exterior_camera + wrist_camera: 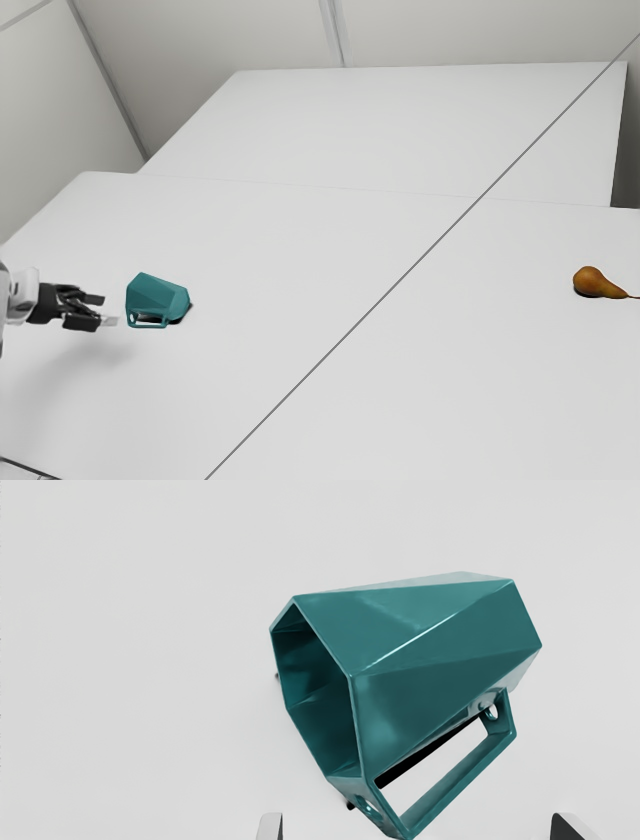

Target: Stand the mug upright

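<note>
One teal mug [158,296] is lying on its side on the tabletop [330,330], between eight and nine o'clock in the exterior view, its mouth [320,690] facing roughly nine there and its handle [452,783] pointing about six. The pincer [108,310] is hovering near it, released and spread wide, while a pear [592,283] is resting well apart, toward three. I'm judging the step in hand to be lining up a grip. The pincer should be straddling the mug squarely, avoiding the handle, then closing gently so nothing is rolling. Afterwards it should be lifting slightly, turning the mouth upward and settling the mug flat before letting go.
</note>
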Tool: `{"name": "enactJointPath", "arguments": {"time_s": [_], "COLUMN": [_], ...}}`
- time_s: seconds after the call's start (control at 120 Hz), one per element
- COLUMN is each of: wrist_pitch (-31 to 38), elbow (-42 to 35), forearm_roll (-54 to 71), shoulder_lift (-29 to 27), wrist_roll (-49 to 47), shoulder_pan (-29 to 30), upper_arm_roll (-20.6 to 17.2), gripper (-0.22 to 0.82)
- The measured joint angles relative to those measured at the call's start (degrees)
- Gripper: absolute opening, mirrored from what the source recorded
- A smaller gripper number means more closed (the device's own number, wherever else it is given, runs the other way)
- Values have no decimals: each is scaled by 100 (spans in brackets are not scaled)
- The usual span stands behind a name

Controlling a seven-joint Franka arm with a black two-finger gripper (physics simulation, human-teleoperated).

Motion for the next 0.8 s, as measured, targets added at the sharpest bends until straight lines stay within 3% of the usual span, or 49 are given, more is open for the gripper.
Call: {"name": "enactJointPath", "arguments": {"time_s": [0.392,0.5,0.642,0.8], "wrist_pitch": [-310,-348,-380,-400], "elbow": [-92,-97,-91,-89], "forearm_roll": [-561,-590,-613,-665], "shoulder_lift": [74,53,46,-11], "wrist_roll": [1108,1330,1555,1737], "shoulder_pan": [-426,-367,-344,-385], "upper_arm_roll": [-1,0,1,0], "gripper": [54,38,8,-7]}}
